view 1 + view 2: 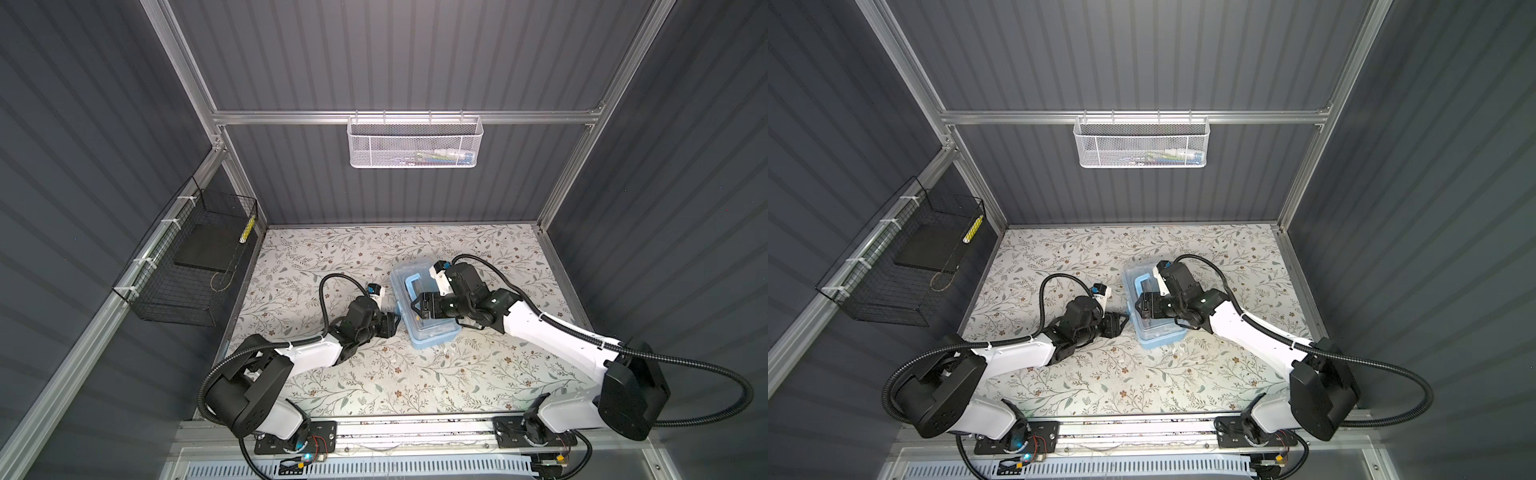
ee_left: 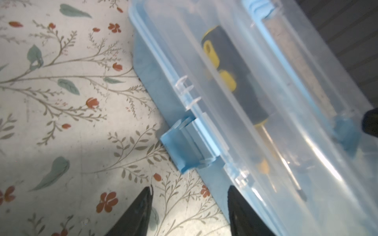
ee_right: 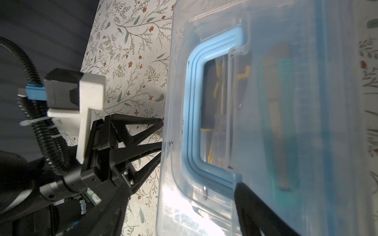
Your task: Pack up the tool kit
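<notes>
The tool kit [image 1: 434,332] is a light-blue box with a clear lid lying shut and a blue handle [image 3: 192,114] folded flat on top. It sits mid-table in both top views [image 1: 1156,334]. A yellow-and-black tool [image 2: 221,61] and other slim tools show through the lid. My left gripper [image 2: 191,196] is open at the box's left side, near the blue latch [image 2: 180,151], which sticks outward. One of its fingers [image 2: 237,204] lies against the box wall. My right gripper [image 3: 180,204] hovers open over the lid, one finger [image 3: 247,200] beside the handle's end.
A white mesh basket [image 1: 415,143] with a few items hangs on the back rail. A black wire basket [image 1: 187,270] on the left wall holds a dark slab and a yellow-white stick. Both arms' cables loop over the floral table [image 1: 374,382].
</notes>
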{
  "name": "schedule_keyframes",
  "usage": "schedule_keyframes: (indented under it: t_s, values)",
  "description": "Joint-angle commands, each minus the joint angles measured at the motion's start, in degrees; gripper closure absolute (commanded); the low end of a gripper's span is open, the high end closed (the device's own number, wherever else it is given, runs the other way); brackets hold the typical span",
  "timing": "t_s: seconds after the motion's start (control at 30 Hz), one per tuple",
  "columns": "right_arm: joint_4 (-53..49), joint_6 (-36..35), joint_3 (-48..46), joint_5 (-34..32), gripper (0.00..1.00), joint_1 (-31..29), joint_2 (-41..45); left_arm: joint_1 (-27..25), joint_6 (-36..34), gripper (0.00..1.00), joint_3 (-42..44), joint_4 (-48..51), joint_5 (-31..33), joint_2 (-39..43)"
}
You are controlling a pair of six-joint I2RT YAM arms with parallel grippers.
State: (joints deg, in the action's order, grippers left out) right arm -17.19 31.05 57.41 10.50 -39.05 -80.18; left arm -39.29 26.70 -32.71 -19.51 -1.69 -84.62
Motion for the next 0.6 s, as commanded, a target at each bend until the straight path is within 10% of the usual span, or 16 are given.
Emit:
schedule_keyframes:
  t_s: [0.0, 0.57]
  values:
    - [-1.44, -0.11, -0.55, -0.49, 0.16, 0.16, 1.08, 0.19, -3.56, 0.32, -0.29, 5.71, 2.82, -0.27]
    - [-1.27, 0.88, -0.54, -0.22, 0.16, 0.11, 1.09, -0.77, -7.49, 0.16, -5.68, -4.13, -1.55, -11.71]
